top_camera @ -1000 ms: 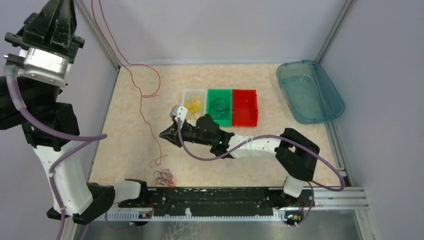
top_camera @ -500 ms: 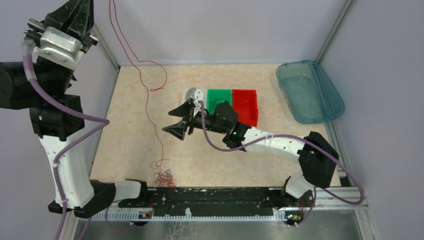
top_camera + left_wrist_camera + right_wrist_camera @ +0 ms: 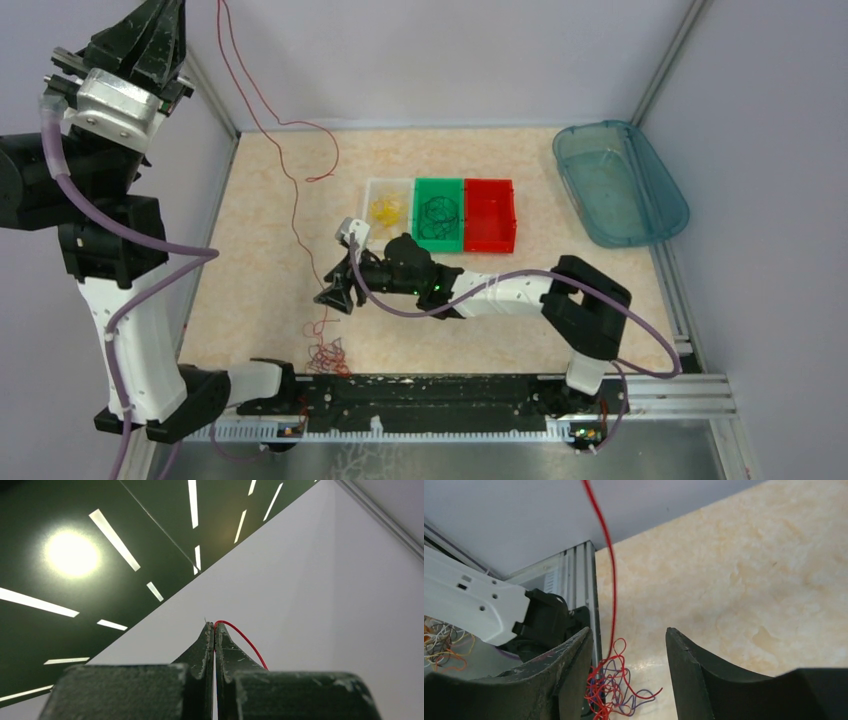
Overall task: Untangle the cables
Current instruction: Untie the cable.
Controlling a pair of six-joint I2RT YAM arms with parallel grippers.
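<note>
High at left, the black left gripper [image 3: 214,630], its tips cut off in the overhead view, pinches a thin red wire [image 3: 292,190]. The wire trails down to a red-and-purple tangle [image 3: 326,356] at the pale marbled table [image 3: 250,260]'s near edge, where the strands are hard to tell apart. The right gripper [image 3: 629,640] hovers near the wire, fingers spread.

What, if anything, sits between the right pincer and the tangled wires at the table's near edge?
Nothing visible. The open right pincer hovers over the table, the tangled wires just beyond it. Only the red wire, running from them up to the shut left pincer, hangs nearby.
</note>
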